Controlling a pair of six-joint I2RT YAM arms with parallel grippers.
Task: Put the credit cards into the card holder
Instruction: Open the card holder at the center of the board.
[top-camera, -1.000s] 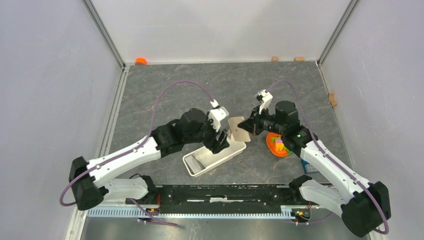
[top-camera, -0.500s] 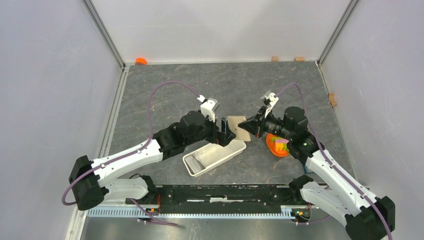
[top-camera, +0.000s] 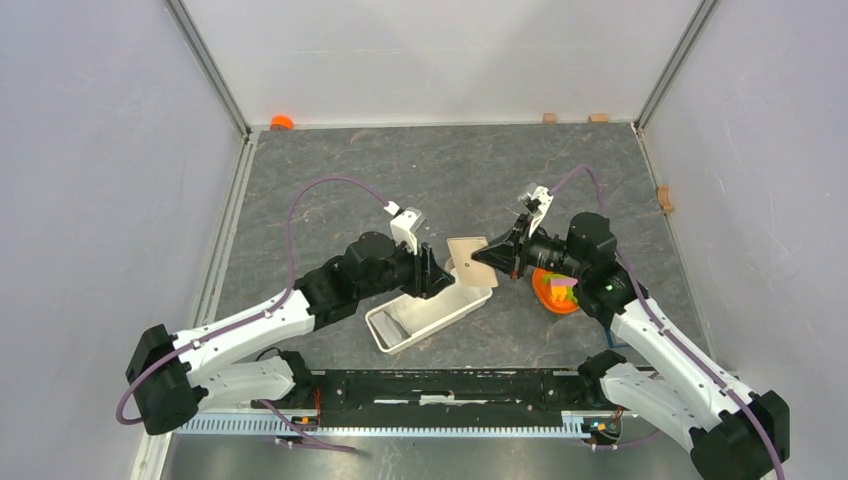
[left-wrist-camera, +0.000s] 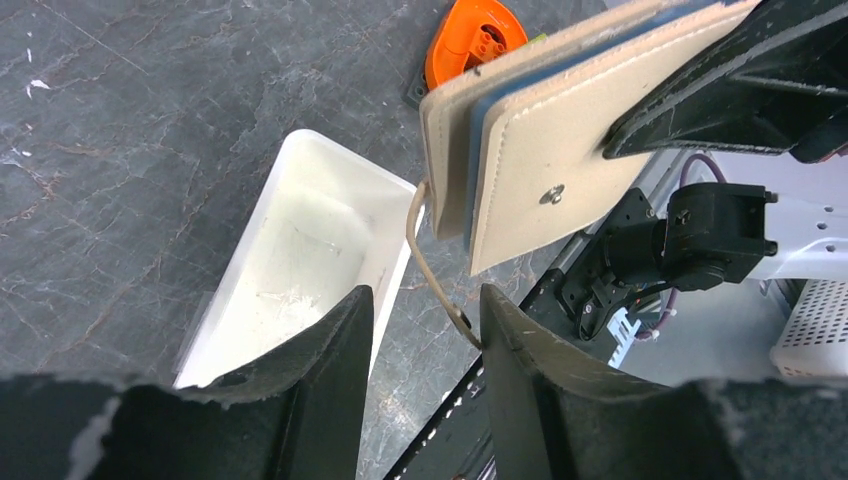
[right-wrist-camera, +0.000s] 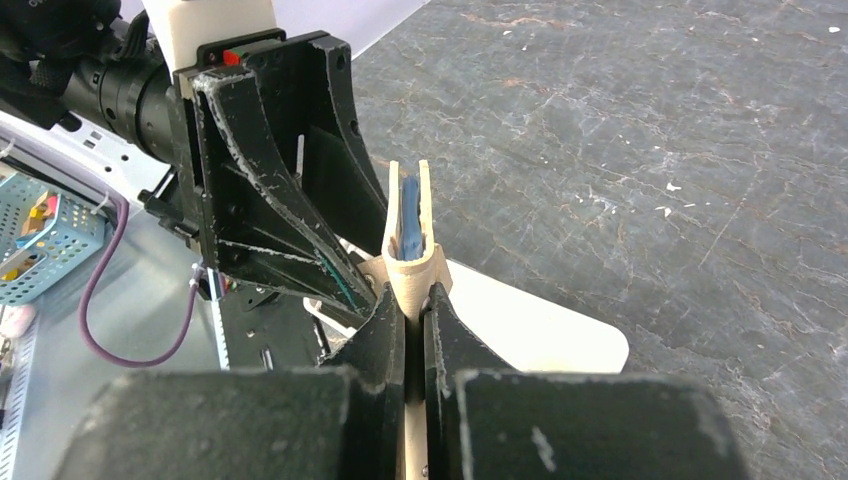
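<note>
Left gripper (left-wrist-camera: 425, 300) beside the holder, jaws half open, empty; right gripper (right-wrist-camera: 418, 300) jaws pinch beige card holder (left-wrist-camera: 530, 160) near white tray (left-wrist-camera: 300, 250) and orange bowl (left-wrist-camera: 478, 30).

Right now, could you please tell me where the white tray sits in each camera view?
Top external: the white tray lies lower centre, just below the left gripper.
Left wrist: tray left of centre, above the fingers.
Right wrist: only its pale end shows, right of the fingers.
Shared landmark: the tan sleeve pinched in the right gripper.
</note>
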